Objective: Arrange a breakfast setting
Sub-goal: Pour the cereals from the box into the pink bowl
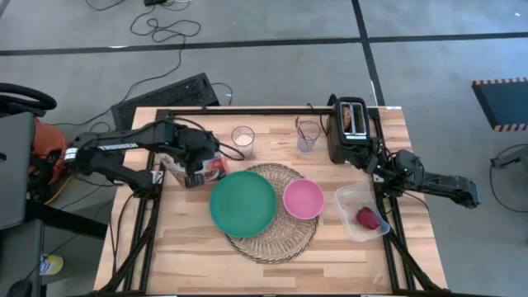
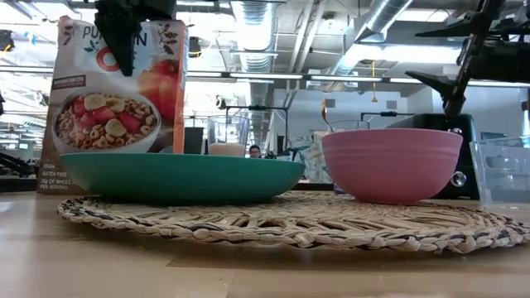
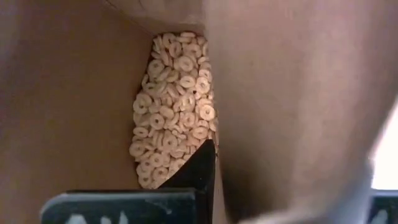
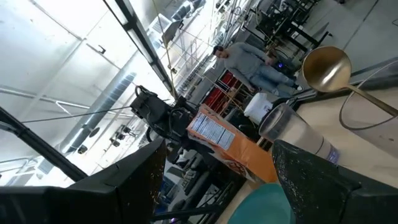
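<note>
The orange-white cereal box [image 2: 116, 99] stands upright on the table left of the teal plate [image 1: 242, 202], its top open. My left gripper [image 1: 195, 172] comes down onto the box top and is shut on it. The plate and the pink bowl [image 1: 303, 199] sit on the round woven mat [image 1: 276, 239]. My right gripper [image 1: 382, 169] is open and empty beside the black toaster [image 1: 351, 132]. One clear glass [image 1: 242, 140] holds something white. A second glass [image 1: 308, 134] holds the gold spoon [image 4: 326, 65]. The red fruit [image 1: 368, 218] lies in the clear tub [image 1: 351, 198]. My left gripper holds the cereal box by the wall at its open top [image 3: 249, 124], coming from above and pointing down. One finger [image 3: 199, 171] is inside the box above the cereal rings. The other finger is hidden by the cardboard. The box stays upright with its bottom on the table.
The toaster stands at the far right with something brown in its slot [image 1: 348, 115]. The clear tub sits right of the mat near the right edge. The near part of the table [image 1: 206, 264] is bare wood. People show in the room beyond the table.
</note>
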Motion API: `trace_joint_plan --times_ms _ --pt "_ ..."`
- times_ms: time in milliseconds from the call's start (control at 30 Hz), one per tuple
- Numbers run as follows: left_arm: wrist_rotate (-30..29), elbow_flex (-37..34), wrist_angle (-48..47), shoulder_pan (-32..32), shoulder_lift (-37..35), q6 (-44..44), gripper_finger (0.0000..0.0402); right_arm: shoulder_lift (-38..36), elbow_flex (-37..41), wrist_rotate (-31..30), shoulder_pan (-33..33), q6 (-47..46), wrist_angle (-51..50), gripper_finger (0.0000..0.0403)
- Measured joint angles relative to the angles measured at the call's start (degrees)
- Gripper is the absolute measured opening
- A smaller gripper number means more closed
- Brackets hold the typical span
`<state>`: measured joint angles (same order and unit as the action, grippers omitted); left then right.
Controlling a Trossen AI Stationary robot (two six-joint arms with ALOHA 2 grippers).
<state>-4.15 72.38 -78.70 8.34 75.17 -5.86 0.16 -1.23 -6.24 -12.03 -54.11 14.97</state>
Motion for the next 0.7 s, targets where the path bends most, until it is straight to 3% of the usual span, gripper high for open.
trace_joint_plan --times_ms 167,433,700 --pt "-1.5 0.1 0.0 -0.1 1.3 0.2 0.0002 0.0 0.0 0.5 0.0 0.0 -1.1 0.032" --pt "-15.6 2.1 -3.8 -3.0 1.6 -6.8 0.0 0.0 -0.1 1.6 0.0 0.1 -3.5 0.032" --pt "-14.5 8.1 -9.4 -7.2 1.5 -9.3 0.0001 4.8 -0.1 1.7 2.0 0.6 -0.4 0.032"
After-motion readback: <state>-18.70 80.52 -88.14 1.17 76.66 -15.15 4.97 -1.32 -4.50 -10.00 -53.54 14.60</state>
